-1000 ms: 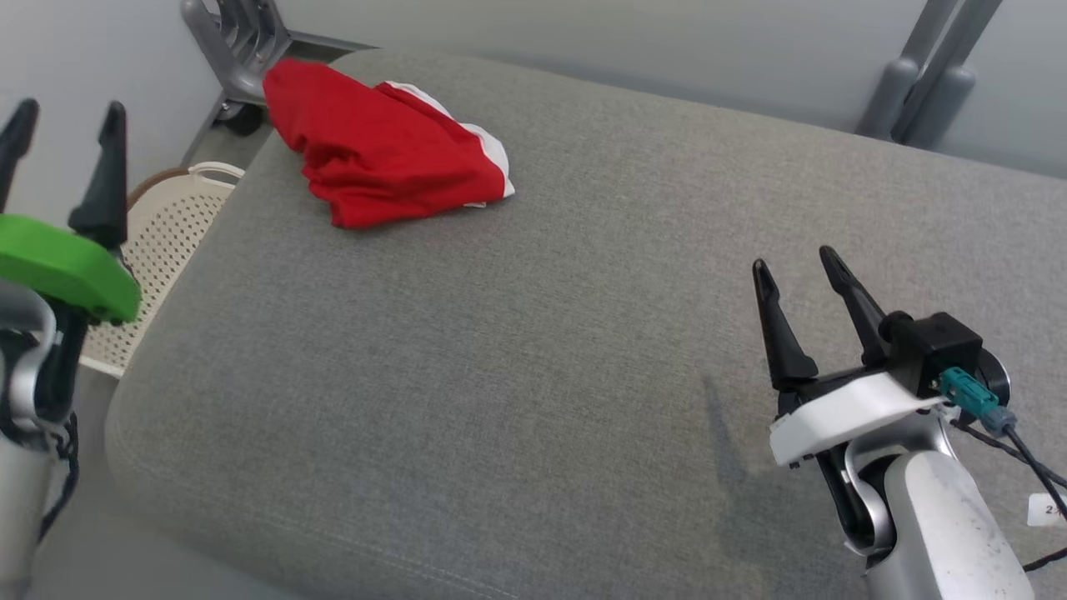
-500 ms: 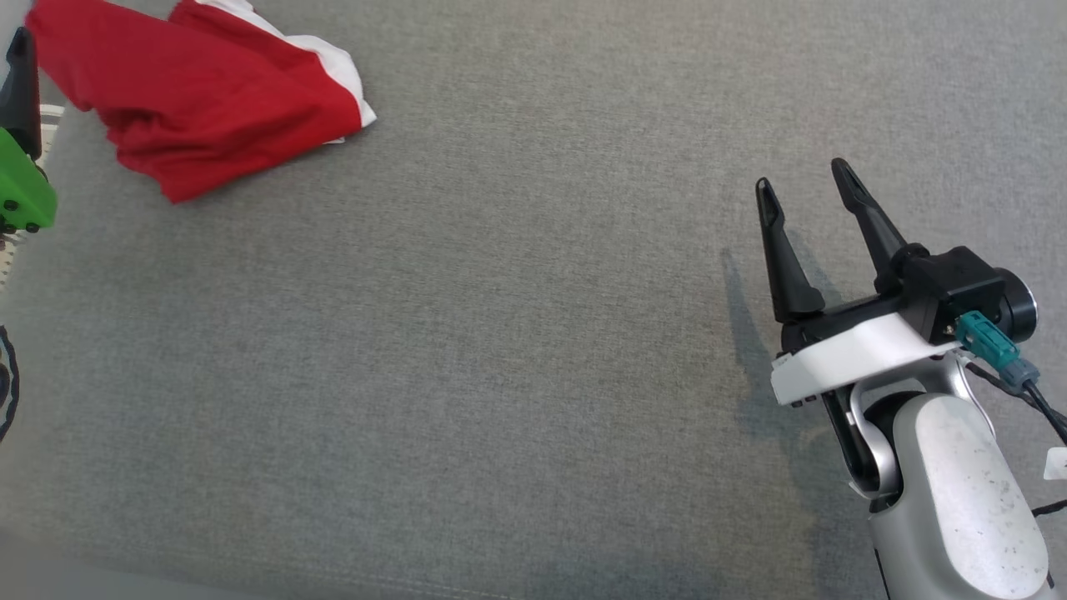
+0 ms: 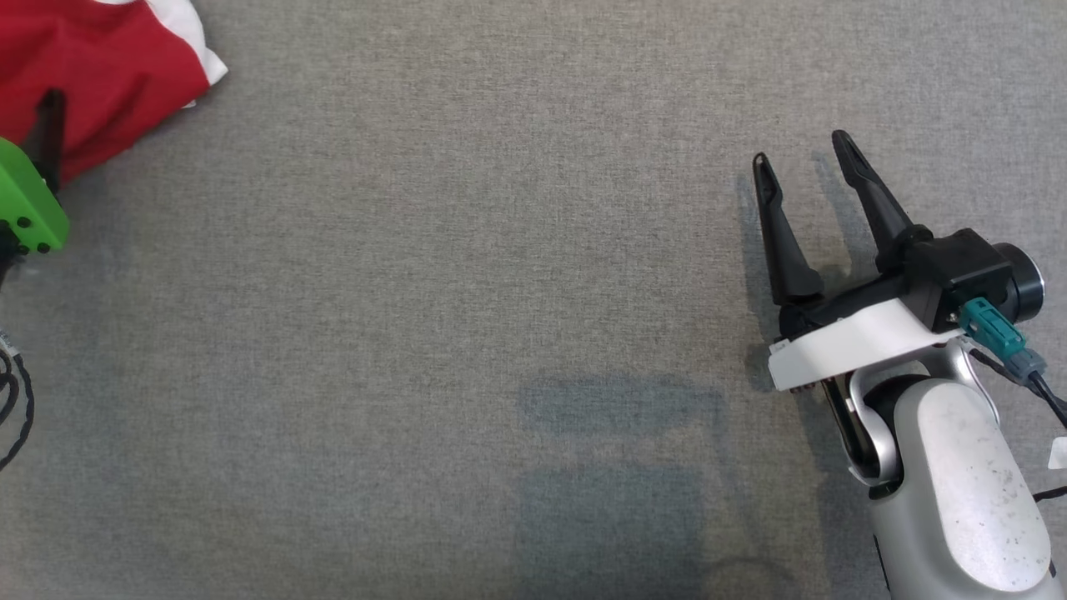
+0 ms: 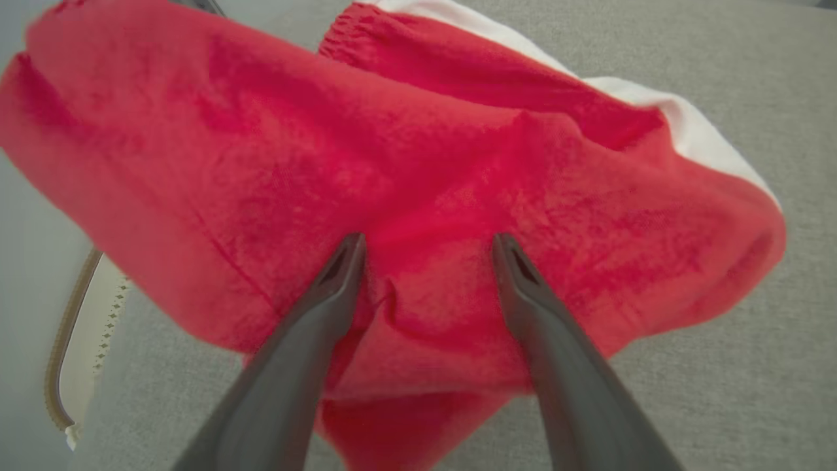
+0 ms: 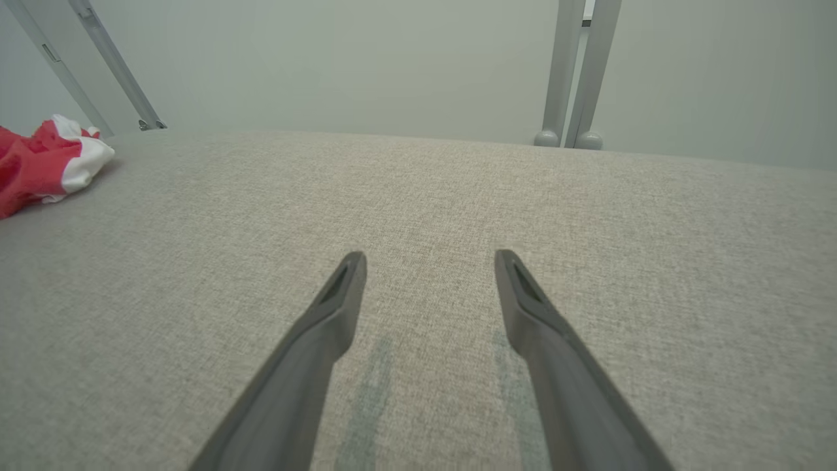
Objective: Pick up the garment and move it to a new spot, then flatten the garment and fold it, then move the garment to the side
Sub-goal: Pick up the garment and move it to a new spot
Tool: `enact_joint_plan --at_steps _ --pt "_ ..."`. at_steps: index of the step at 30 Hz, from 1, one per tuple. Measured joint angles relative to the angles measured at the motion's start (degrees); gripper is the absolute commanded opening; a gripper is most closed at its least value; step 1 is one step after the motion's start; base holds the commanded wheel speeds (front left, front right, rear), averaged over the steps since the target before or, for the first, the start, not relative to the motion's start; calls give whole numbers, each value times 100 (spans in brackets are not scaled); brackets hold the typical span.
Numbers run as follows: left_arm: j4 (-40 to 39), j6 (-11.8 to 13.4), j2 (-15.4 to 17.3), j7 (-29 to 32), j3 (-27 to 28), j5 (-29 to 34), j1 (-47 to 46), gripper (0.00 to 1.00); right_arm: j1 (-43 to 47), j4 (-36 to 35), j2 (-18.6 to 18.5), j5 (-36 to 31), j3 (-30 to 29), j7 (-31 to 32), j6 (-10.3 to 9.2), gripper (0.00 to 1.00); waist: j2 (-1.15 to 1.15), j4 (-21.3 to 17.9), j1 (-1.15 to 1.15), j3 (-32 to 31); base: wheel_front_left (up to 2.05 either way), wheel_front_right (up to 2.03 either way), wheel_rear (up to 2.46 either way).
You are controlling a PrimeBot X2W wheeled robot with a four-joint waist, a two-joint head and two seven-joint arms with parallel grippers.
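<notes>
The garment (image 4: 418, 163) is a crumpled red piece with a white band, lying on the grey cushion (image 3: 500, 250). In the head view the garment (image 3: 100, 67) sits at the top left corner. My left gripper (image 4: 426, 239) is open right over it, both fingertips close to the red fabric and nothing pinched between them. In the head view one of its dark fingers (image 3: 50, 129) rises from a green mount over the garment's near edge. My right gripper (image 3: 798, 147) hangs open and empty above bare cushion on the right, far from the garment (image 5: 49, 163).
A cream perforated basket (image 4: 78, 340) stands off the cushion's left edge beside the garment. Grey metal legs (image 5: 575, 72) and a pale wall stand behind the cushion's far edge. A shadow (image 3: 617, 467) lies on the cushion near the front.
The head camera has swung down and right, so the garment slid to the picture's top left. My left gripper has come over the garment. The right gripper stays open, but has come down closer to the cushion.
</notes>
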Motion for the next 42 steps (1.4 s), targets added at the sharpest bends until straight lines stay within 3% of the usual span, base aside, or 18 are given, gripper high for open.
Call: enact_joint_plan --at_steps 4,6,7,8,27,42 --pt "291 -2 20 -45 -16 2 -80 100 -46 -18 0 -10 47 23 0 100 0 -111 0 167 0 0 0" --pt "404 -43 23 -105 -31 -1 -119 69 -78 -22 0 -26 53 23 0 100 0 -159 0 220 0 0 0" --pt "445 -48 42 -180 -58 7 -146 30 -84 -22 0 -32 48 23 0 100 0 -179 0 241 0 0 0" --pt "475 -53 68 -267 -96 58 -169 0 -85 -21 0 -35 45 22 0 100 0 -197 0 257 0 0 0" --pt "647 -172 515 -1280 -720 441 -373 0 -62 492 -1 162 22 -282 0 100 0 -247 -1 -473 0 0 0" --pt "-1233 -178 1061 -1168 -2168 256 -409 0 285 1001 -2 515 42 -535 0 100 0 -385 -1 -1604 0 0 0"
